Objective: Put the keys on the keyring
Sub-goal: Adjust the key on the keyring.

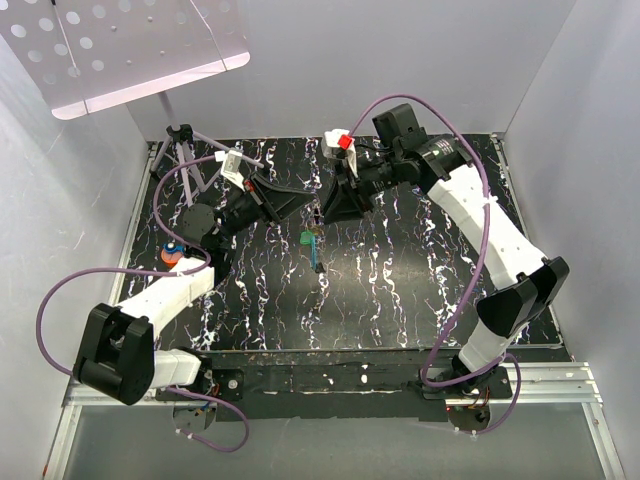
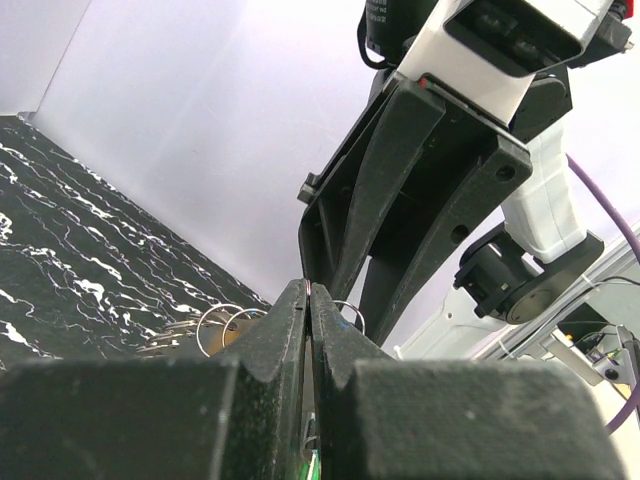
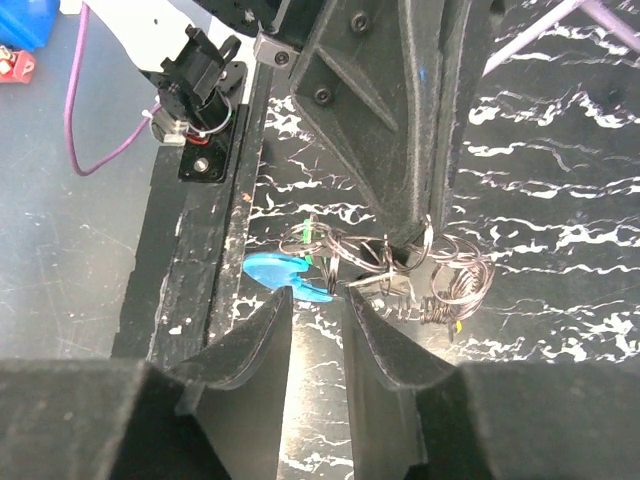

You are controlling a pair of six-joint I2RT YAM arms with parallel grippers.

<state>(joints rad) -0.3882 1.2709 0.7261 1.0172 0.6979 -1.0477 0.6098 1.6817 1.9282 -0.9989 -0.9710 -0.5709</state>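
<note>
Left gripper: clenched. Its two black fingers are pressed flat together, with only a thin bright sliver showing at the tips. It appears to grasp the thin silvery wire keyring.
Right gripper: released. Its black fingers stand apart, the worktop shows through the gap, and they grasp nothing that can be seen.
Gripper to gripper: the two point at each other over the middle of the worktop with their tips close together. The right one comes in from the far right side.
Keyring position: it is bunched in several overlapping loops round the tip of the left gripper, with loops showing on both sides of its fingers. In the right wrist view it lies just ahead of the right gripper's fingertips and a little to their right.
Blue-headed key: a small key with a flat plastic head, against the left edge of the loops and just beyond the right gripper's left-hand fingertip. Its narrow end reaches toward the gap; whether it touches a finger cannot be told.
Green-headed key: a small key just beside the blue one and nearer the left gripper's tip.
Worktop: black, with white marble-like veins.
Height of the bunch: it hangs clear of the worktop.
</note>
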